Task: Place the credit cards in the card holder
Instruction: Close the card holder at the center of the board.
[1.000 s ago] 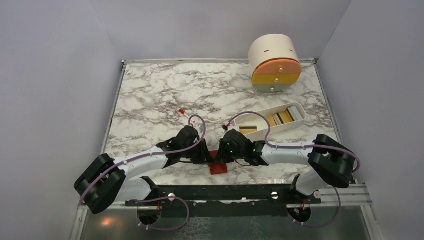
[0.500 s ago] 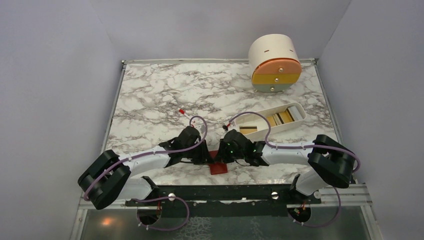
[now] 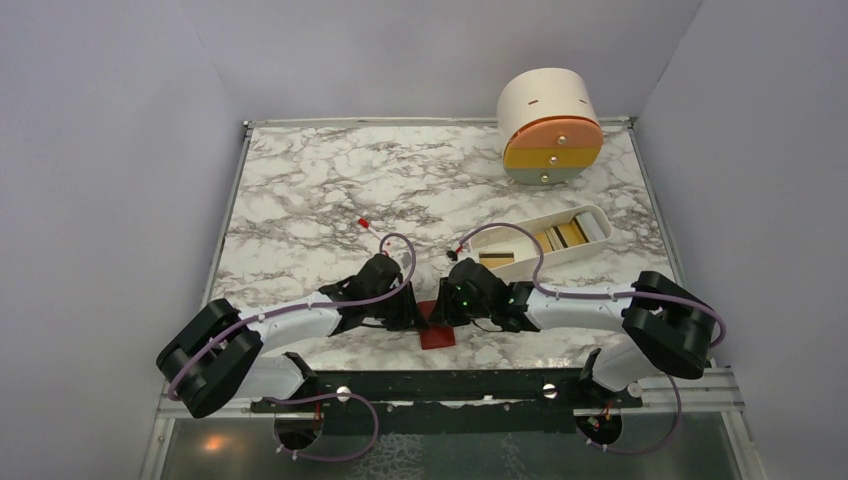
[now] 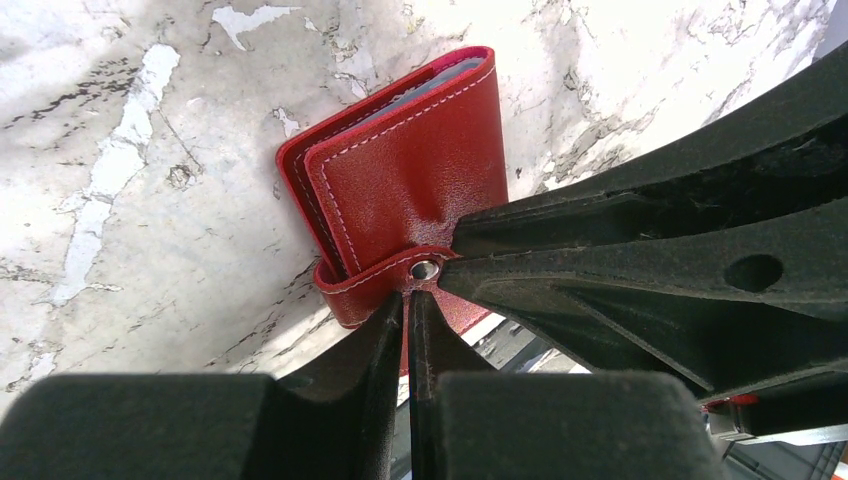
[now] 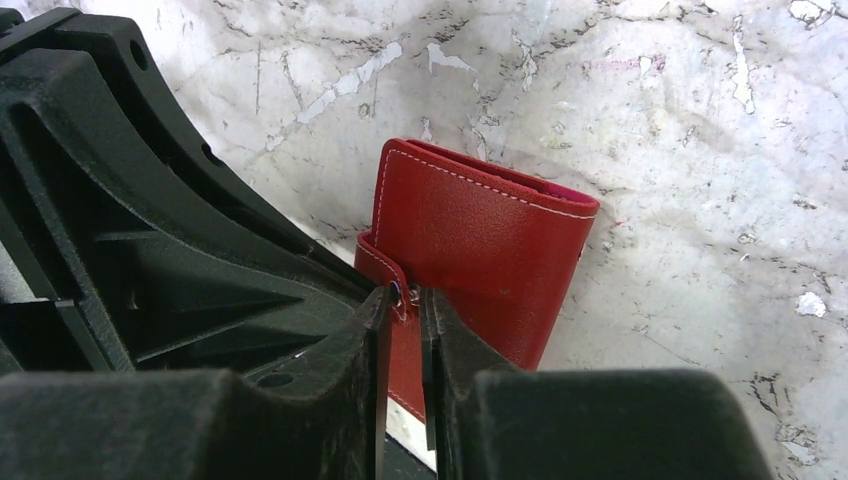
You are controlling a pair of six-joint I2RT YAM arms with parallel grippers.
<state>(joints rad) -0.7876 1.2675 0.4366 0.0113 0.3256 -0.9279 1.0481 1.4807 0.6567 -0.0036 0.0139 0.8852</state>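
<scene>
Card holder (image 3: 437, 337) mostly hidden, top cam.

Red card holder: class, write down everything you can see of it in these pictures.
The red leather-look folding card holder has white stitching, a strap tab with a metal snap stud and a greyish layer inside the fold. It rests folded on the marble-patterned tabletop near its front edge. The left gripper pinches the strap tab beside the stud; the right gripper, tips slightly apart, meets the same tab.
</scene>
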